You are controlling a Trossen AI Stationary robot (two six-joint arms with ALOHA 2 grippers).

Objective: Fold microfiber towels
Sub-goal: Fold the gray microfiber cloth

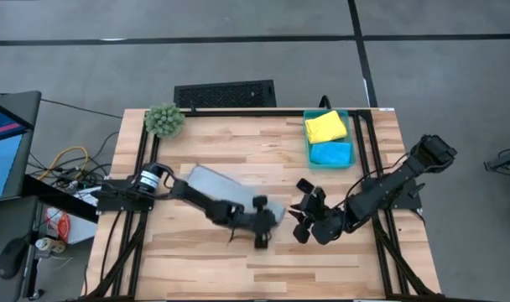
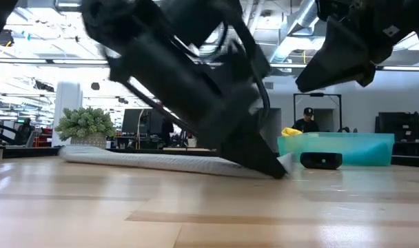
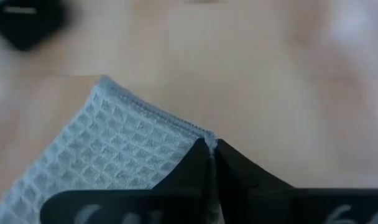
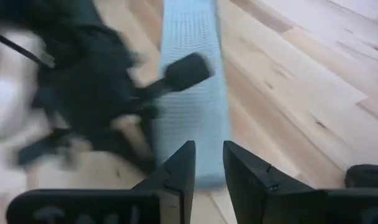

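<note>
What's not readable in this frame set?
- Grey towel: the high view has its middle under the left arm.
- Left gripper, shut on that towel's corner: how much cloth is pinched is hidden between the fingers.
- Bin: anything under the yellow towel and blue towel is covered.
- Right gripper: open, holding nothing; it is clearly raised above the table.

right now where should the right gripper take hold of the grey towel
Probably the free corner on its own side. The grey towel lies flat on the table, so only its thin hem is grippable: come low from the right, sliding one finger under the edge. The left gripper is shut on the neighbouring corner; the right gripper hangs partly open beside it.
</note>
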